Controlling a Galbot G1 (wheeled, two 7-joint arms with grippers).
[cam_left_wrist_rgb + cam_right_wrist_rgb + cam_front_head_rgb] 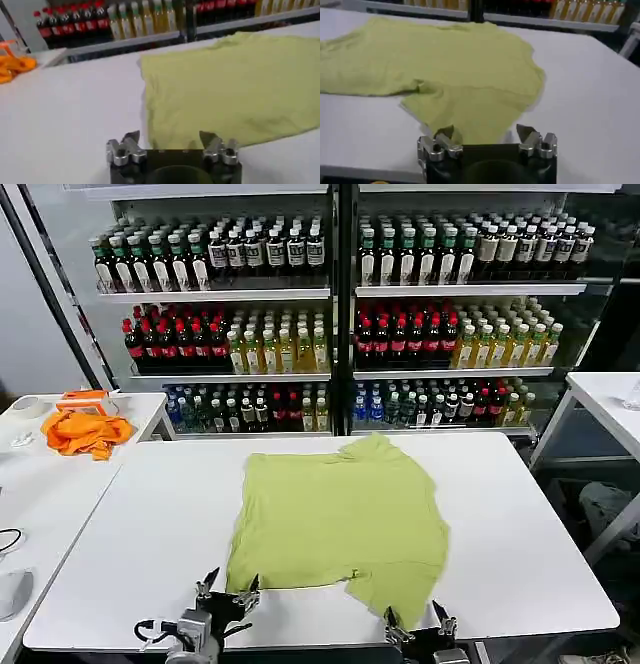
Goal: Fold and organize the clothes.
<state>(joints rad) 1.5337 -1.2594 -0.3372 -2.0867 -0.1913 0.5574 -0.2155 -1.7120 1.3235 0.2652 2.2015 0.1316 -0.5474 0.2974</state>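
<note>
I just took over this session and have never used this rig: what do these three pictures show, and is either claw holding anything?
You are looking at a two-armed robot at a white table. The wide picture comes from a camera on its head, looking forward and down. The other two come from cameras on its wrists, each looking past its own claw.

The left gripper and the right gripper sit at the table's near edge, both open and empty.

A lime shirt lies flat on the table, partly folded, its near edge just ahead of both grippers. The same shirt shows in the left wrist picture and the right wrist picture.

An orange cloth lies on a side table to the left. Shelves of bottles stand behind.
</note>
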